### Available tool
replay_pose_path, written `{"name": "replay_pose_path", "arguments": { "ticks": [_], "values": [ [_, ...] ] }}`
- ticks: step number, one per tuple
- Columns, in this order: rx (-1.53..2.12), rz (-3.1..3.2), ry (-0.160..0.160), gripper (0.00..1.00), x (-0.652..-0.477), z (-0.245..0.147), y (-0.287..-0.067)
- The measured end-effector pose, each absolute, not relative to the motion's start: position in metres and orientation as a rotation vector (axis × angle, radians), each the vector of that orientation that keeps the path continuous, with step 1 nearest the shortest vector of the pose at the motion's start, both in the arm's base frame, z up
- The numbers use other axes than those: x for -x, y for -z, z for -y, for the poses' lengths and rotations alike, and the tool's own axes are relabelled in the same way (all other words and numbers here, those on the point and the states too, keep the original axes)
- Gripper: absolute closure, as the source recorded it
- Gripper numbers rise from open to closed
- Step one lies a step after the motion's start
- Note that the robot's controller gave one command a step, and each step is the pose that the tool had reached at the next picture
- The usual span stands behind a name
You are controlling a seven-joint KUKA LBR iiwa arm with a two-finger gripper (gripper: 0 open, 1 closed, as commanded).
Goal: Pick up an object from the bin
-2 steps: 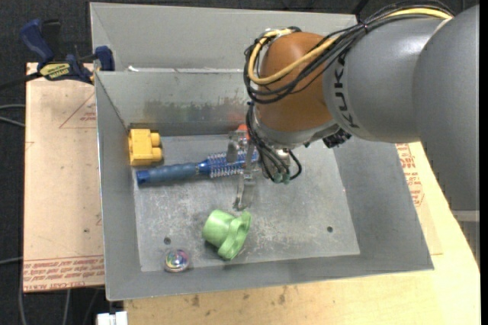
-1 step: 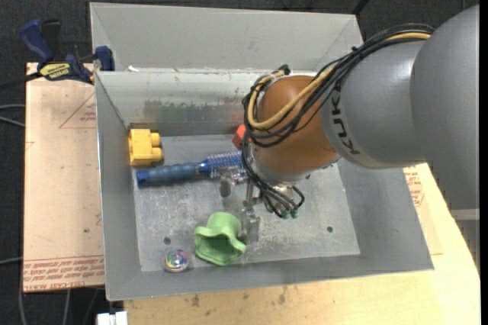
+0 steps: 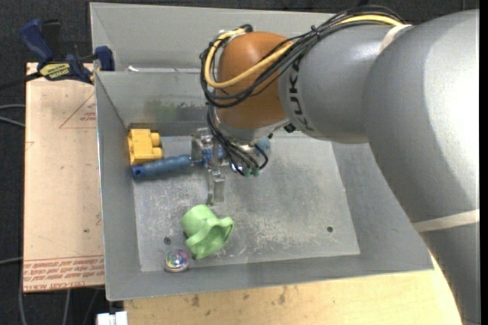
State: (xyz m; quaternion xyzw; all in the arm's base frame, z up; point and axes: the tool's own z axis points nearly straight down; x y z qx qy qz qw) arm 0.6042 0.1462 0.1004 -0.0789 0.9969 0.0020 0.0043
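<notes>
Nearby, lumpy green blob (image 3: 206, 232) lies beside glossy ball (image 3: 176, 261).

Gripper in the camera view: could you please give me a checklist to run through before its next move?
1. Gripper inside the bin: ok, over the floor, left of centre.
2. Gripper free of load: cannot tell.
3. Clear of the blue cylinder: cannot tell; its right end reaches the gripper's side.
4. Green lump reachable: ok, lying loose just nearside of the gripper, apart from it.
5. Yellow block out of the way: ok, by the left wall.
6. Marble out of the way: ok, in the near left corner.
</notes>
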Motion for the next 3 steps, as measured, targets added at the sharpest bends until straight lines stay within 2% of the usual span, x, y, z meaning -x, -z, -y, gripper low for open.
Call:
{"name": "replay_pose_path", "arguments": {
  "ticks": [1,2,3],
  "values": [
    [0.243,-3.127,-0.007,0.0,-0.657,-0.195,-0.069],
    [0.236,-3.135,-0.002,1.0,-0.655,-0.191,-0.069],
    [0.243,-3.122,-0.005,1.0,-0.654,-0.194,-0.202]
  ]
}}
